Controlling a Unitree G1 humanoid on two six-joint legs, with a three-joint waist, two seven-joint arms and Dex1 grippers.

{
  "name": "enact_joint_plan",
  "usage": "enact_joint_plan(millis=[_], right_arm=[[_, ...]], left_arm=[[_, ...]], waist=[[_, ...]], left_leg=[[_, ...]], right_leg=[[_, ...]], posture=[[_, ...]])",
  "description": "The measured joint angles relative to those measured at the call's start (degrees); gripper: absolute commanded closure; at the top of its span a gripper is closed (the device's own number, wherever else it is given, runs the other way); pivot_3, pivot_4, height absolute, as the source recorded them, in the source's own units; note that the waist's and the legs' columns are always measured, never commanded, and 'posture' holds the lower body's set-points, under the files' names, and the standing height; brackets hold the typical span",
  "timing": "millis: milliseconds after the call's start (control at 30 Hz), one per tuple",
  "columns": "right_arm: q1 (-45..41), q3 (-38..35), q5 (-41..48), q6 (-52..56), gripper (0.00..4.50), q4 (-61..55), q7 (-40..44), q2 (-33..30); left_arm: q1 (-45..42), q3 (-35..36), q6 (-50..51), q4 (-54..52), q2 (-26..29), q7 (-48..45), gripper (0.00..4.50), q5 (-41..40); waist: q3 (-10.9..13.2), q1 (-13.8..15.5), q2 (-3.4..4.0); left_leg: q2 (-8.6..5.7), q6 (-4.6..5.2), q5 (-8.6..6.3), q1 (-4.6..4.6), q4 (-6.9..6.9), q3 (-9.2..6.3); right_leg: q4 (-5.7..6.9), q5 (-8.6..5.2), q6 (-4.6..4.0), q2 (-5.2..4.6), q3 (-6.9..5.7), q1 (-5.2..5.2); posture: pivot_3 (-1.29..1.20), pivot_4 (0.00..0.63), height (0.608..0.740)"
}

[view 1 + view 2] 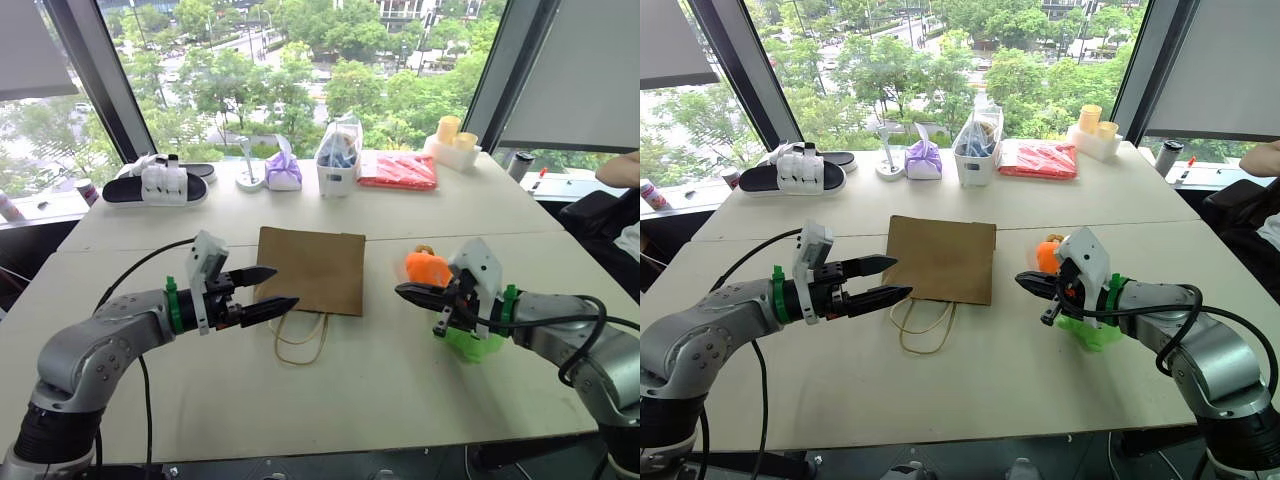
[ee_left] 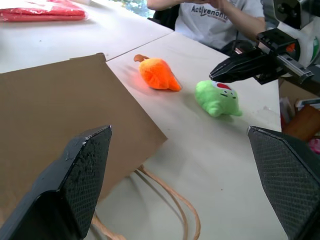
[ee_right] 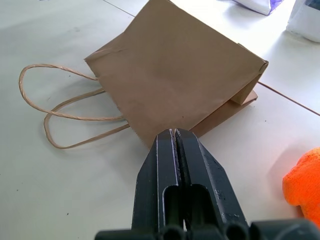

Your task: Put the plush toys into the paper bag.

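Two plush toys on bench, right of paper bag: orange toy nearer bag, green toy on its near side, under right arm. Bag lies flat, mouth shut, handles toward near edge. Risk: toys cannot enter flat bag; pushing one at closed mouth would likely slide bag across bench. Left gripper level beside bag's left edge, jaws wide apart, empty. Right gripper above toys, tilted slightly down toward bag, jaws pressed together, holding nothing.
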Motion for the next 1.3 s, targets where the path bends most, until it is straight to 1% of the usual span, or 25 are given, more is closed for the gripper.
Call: enact_joint_plan(millis=[133,200,300,367,400,467,600,767,900,1000,1033,1067,1100,1167,1233,1300], right_arm=[[-0.2,0.2,0.1,0.0,4.5,0.0,0.0,0.2],[-0.9,0.5,-0.1,-0.2,4.5,0.1,0.5,0.2],[-1.2,1.0,-0.6,-0.7,4.5,0.6,1.2,0.2],[-1.2,1.2,-0.8,-0.8,4.5,0.8,1.2,0.2],[-1.2,1.3,-1.2,-0.9,4.5,0.8,1.2,0.2],[-1.2,1.8,-1.8,-1.5,4.5,0.8,1.2,0.2],[-0.7,2.1,-2.3,-1.8,4.5,0.5,0.6,0.3],[0.7,2.1,-2.6,-1.8,4.5,-0.9,-0.6,0.4],[1.3,2.0,-2.7,-1.8,4.5,-1.1,-0.9,0.3],[1.4,2.0,-2.7,-1.7,4.5,-1.4,-1.3,0.3],[1.4,2.0,-2.7,-1.4,4.5,-1.6,-1.6,0.3],[1.5,2.0,-2.7,-1.2,4.5,-2.1,-1.8,0.3],[1.5,2.0,-2.7,-1.0,4.5,-2.4,-2.0,0.3],[2.1,2.1,-2.7,-0.5,4.5,-3.5,-2.5,0.7],[3.1,2.3,-2.6,0.0,4.5,-4.8,-2.9,1.3],[4.7,3.0,-2.7,0.4,4.5,-6.0,-3.7,2.1]], left_arm=[[0.0,0.0,0.0,0.0,0.0,-0.9,0.08,0.7],[0.5,-0.6,-1.8,0.2,1.1,-2.8,0.08,2.6],[3.2,-3.3,-9.2,3.1,6.6,-9.7,0.08,9.5],[4.4,-5.4,-14.9,5.9,10.5,-15.2,0.08,14.5],[4.4,-6.5,-17.7,7.1,11.7,-17.6,0.08,16.7],[4.4,-8.0,-23.6,9.8,12.4,-21.6,0.08,20.6],[2.4,-11.2,-33.6,17.1,10.7,-24.8,0.08,27.0],[-2.4,-13.9,-50.8,27.6,3.2,-25.1,0.08,35.0],[-3.7,-16.1,-56.6,32.9,-1.7,-24.8,0.08,37.7],[-6.1,-16.3,-58.6,35.4,-3.2,-24.8,0.89,38.5],[-6.9,-16.3,-58.9,36.3,-3.6,-24.8,1.5,38.7],[-7.3,-16.3,-58.9,36.7,-3.9,-24.8,1.92,38.7],[-7.6,-16.3,-58.9,37.1,-4.2,-24.8,2.47,38.7],[-8.3,-16.2,-58.1,37.6,-5.2,-25.1,3.4,38.2],[-8.6,-15.8,-56.4,37.5,-5.6,-25.2,4.42,36.9],[-8.9,-15.0,-52.8,36.5,-5.8,-25.2,4.47,34.9]], waist=[[0.0,0.0,0.0],[0.0,0.0,0.0],[0.0,-0.3,0.02],[0.0,-0.3,0.03],[0.0,-0.2,0.03],[0.0,0.1,0.03],[0.0,0.2,0.02],[0.0,0.1,0.03],[0.0,0.0,0.01],[0.0,0.0,0.01],[0.0,0.0,0.01],[0.0,0.0,0.01],[0.0,0.0,0.01],[0.0,0.0,0.01],[0.0,0.0,0.01],[0.0,0.0,0.01]], left_leg=[[0.0,0.0,0.0,0.0,0.0,0.0],[0.0,0.0,0.0,0.0,0.0,0.0],[0.01,0.0,0.0,0.02,-0.08,0.05],[0.02,0.0,0.0,0.01,-0.08,0.06],[0.05,0.0,0.0,0.0,-0.07,0.06],[0.11,0.0,0.0,-0.01,-0.06,0.06],[0.11,0.0,0.0,-0.05,-0.01,0.03],[0.12,0.0,0.0,-0.04,-0.03,0.03],[0.11,0.0,0.0,-0.05,-0.02,0.03],[0.1,0.01,0.0,-0.05,-0.01,0.03],[0.05,0.01,0.0,-0.05,-0.01,0.03],[0.01,0.01,0.0,-0.04,-0.01,0.03],[0.01,0.01,-0.01,-0.04,-0.01,0.03],[0.0,0.01,0.0,-0.04,-0.01,0.01],[0.0,0.01,0.0,-0.04,0.0,0.01],[0.0,0.01,0.0,-0.04,0.01,0.0]], right_leg=[[0.0,0.0,0.0,0.0,0.0,0.0],[0.0,0.0,0.0,0.0,0.0,0.0],[0.0,-0.01,-0.01,0.02,0.0,-0.04],[-0.01,-0.09,-0.16,0.01,0.0,-0.05],[-0.02,-0.1,-0.17,0.0,0.0,-0.05],[-0.03,-0.1,-0.18,-0.03,0.0,-0.04],[-0.04,-0.05,-0.09,-0.03,-0.01,-0.03],[-0.04,0.01,0.01,-0.04,-0.03,-0.04],[-0.02,0.01,0.02,-0.03,-0.04,-0.06],[-0.02,0.02,0.03,-0.02,-0.04,-0.06],[-0.02,0.02,0.03,-0.02,-0.04,-0.06],[-0.02,0.02,0.03,-0.02,-0.04,-0.06],[-0.01,0.02,0.03,-0.03,-0.03,-0.06],[0.0,0.02,0.04,-0.02,-0.05,-0.06],[0.01,0.02,0.04,-0.02,-0.05,-0.06],[0.02,0.02,0.04,-0.02,-0.05,-0.06]], posture=[[0.0,0.15,0.74],[0.0,0.15,0.74],[0.0,0.15,0.74],[0.0,0.15,0.74],[0.0,0.15,0.74],[0.0,0.15,0.74],[0.0,0.15,0.74],[0.0,0.15,0.74],[0.0,0.15,0.74],[0.0,0.15,0.74],[0.0,0.15,0.74],[0.0,0.15,0.74],[0.0,0.15,0.74],[0.0,0.15,0.74],[0.0,0.15,0.74],[0.0,0.15,0.74]])
